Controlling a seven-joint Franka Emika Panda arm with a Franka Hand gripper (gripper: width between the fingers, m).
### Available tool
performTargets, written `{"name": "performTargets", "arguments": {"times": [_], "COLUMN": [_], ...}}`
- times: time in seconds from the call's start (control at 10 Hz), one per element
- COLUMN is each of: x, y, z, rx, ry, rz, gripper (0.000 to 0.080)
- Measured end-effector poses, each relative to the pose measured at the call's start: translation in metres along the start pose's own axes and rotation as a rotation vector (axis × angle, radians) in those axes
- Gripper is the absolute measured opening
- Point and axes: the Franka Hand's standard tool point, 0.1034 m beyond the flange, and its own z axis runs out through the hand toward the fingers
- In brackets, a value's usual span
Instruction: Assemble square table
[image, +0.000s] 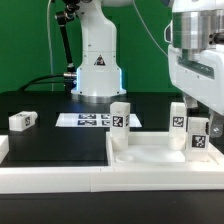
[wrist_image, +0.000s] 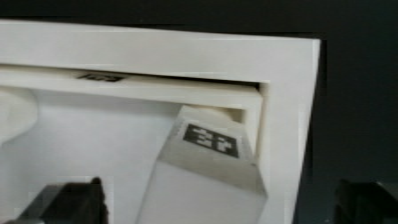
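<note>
Gripper (wrist_image: 217, 203): spread wide, one dark fingertip (wrist_image: 71, 202) at each edge of the wrist view, nothing clamped. Between the fingertips and apart from both: a tagged leg (wrist_image: 210, 150), standing up from the square table (wrist_image: 160, 60) with its marker tag facing the camera.

In the exterior view: gripper hanging over the right-hand part of the square table (image: 150, 153), directly above the tagged leg (image: 198, 138) and very close to its top. Touching or just clear: cannot tell.

Square table: lying tray-side up on the black tabletop (image: 40, 105), toward the exterior view's right, with a raised rim around the edge. Standing upright in it: three legs. Left leg (image: 120, 120) at the corner toward the exterior view's left. Back leg (image: 178, 117) farther right. Tagged leg just in front of that one. Fastened or merely set in place: cannot tell.

Loose leg (image: 22, 120): lying on the tabletop at the exterior view's left, well apart from the square table. Between the two, flat on the tabletop: the marker board (image: 85, 120). Along the near edge: a long white rail (image: 50, 180). Behind all of it: the arm's white base (image: 97, 65).
</note>
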Motion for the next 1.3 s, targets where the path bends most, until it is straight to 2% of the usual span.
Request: {"name": "performTargets", "arguments": {"times": [0.1,0.2,0.3,0.4,0.6,0.8,1.2,1.3], "x": [0.000,0.002,0.004,0.011,0.027,0.029,0.031,0.037], "y": [0.000,0.002,0.001,-0.003,0.002,0.007,0.007,0.008], "z": [0.000,-0.002,-0.013,-0.025,-0.037,-0.035,-0.035,-0.035], "rx": [0.000,-0.018,-0.033,-0.010,0.000,0.001,0.000,0.004], "ry": [0.000,0.002,0.000,-0.002,-0.004,-0.003,-0.002,0.002], "rz": [-0.045,-0.182,-0.304,-0.385,-0.514,-0.482,-0.494,-0.615], "gripper": [0.0646,0.0649,0.0649,0.0649,0.0649,0.0649,0.0649,0.0649]}}
